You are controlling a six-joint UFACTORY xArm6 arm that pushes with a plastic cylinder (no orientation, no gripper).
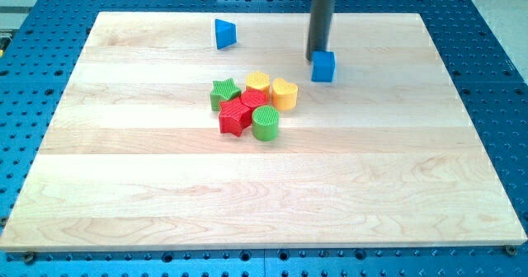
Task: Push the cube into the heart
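- The small blue cube block (pixel 323 66) sits on the pale wooden board (pixel 165 194), toward the view's top and right of the cluster of blocks at the board's middle.
- The yellow heart-shaped block (pixel 285 94) lies just below and to the view's left of the blue cube, near it but apart, on the right edge of the cluster.
- Packed against the heart, further from the cube, are a second yellow block (pixel 259 82), a red round ribbed block (pixel 253 99), a red star block (pixel 234 117), a green star block (pixel 223 92) and a green cylinder block (pixel 266 123).
- A blue triangular block (pixel 224 34) stands well apart, left of the cube.
- Risk: the rod meets the cube from the side, so an off-centre push could spin the cube or let it slip past the heart's right side.
- Risk: too long a push would likely drive the heart into its neighbours and scatter the cluster.
- There is no pincer here, so nothing opens, closes or holds; the arm ends in a dark rod, and its tip (pixel 318 58) appears to touch the cube's upper-left edge, on the side away from the heart.
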